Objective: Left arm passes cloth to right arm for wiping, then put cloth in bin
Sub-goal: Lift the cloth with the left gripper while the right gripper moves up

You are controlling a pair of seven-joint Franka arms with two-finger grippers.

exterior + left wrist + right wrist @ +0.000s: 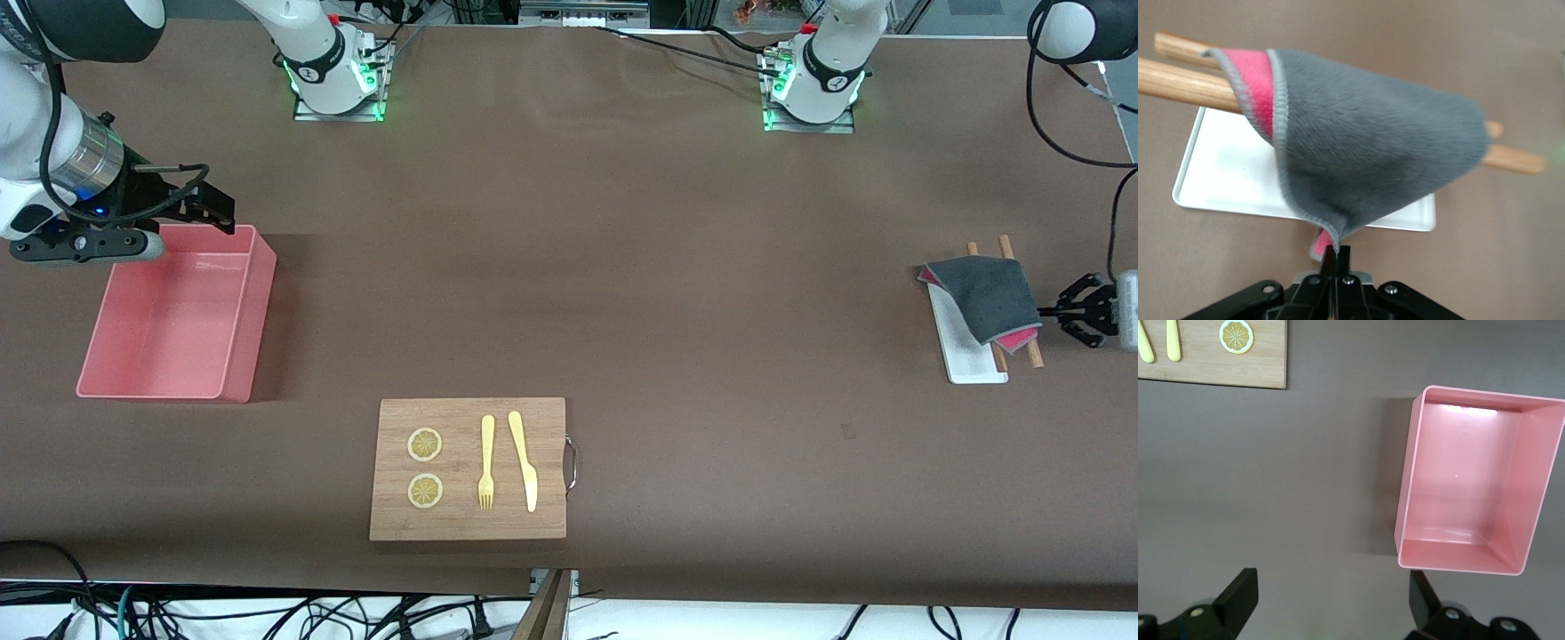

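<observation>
The cloth (989, 295), dark grey with a pink-red underside, lies draped over two wooden sticks (1033, 353) and a small white tray (967, 357) at the left arm's end of the table. My left gripper (1049, 311) sits level with the cloth's hanging corner. In the left wrist view it (1336, 252) is shut on that corner of the cloth (1365, 147). The pink bin (253, 320) stands empty at the right arm's end. My right gripper (213, 209) is open and empty above the bin's corner farthest from the front camera; its fingers (1238, 593) stand wide apart beside the bin (1405, 493).
A wooden cutting board (391, 524) lies near the table's front edge with two lemon slices (425, 444), a yellow fork (486, 462) and a yellow knife (524, 458) on it. Cables (1111, 222) hang by the left arm.
</observation>
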